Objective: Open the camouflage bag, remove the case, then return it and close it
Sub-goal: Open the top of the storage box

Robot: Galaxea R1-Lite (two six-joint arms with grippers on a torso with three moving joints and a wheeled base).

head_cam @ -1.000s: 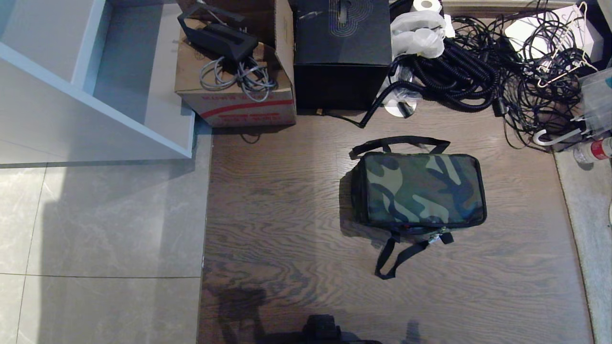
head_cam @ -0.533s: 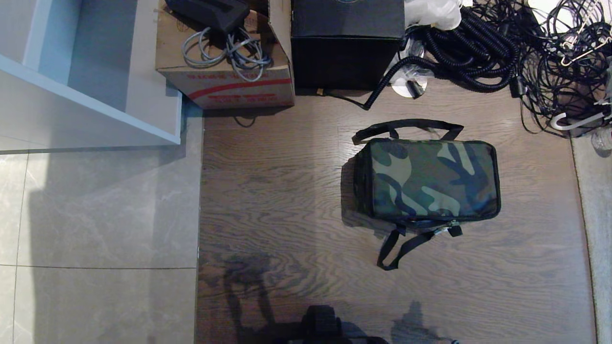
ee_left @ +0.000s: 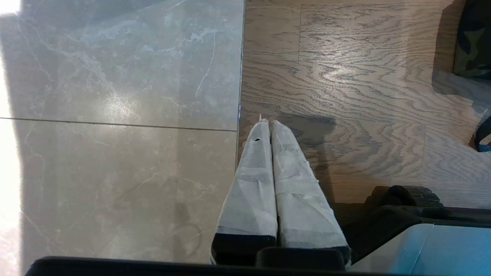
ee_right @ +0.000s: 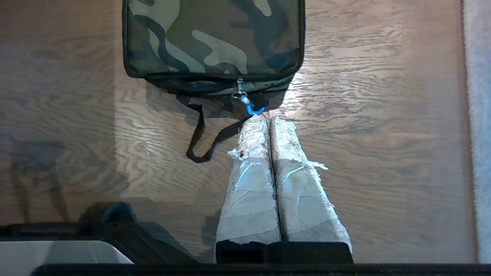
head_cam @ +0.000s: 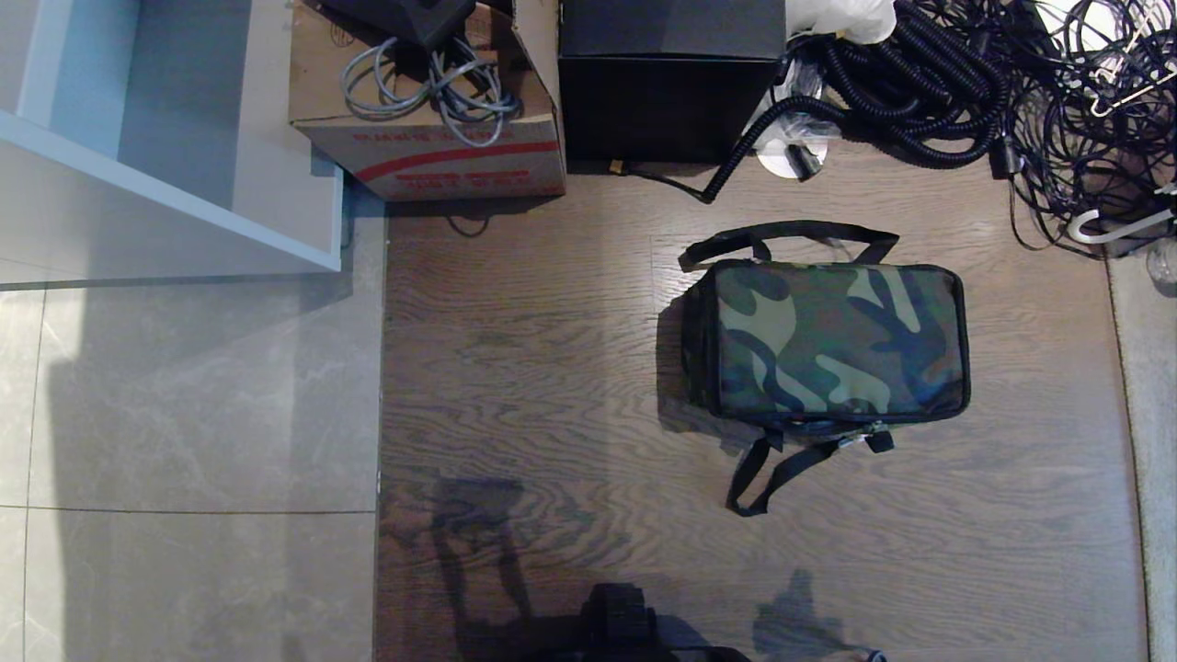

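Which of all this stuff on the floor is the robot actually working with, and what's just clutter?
For the job:
camouflage bag, zipped shut
zipper pull

Lying about:
cardboard carton
black box
tangled cables
white shelf unit

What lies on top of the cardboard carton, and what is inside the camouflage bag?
A coil of grey cables and a black object sit on the cardboard carton. The camouflage bag is zipped shut, hiding its contents.
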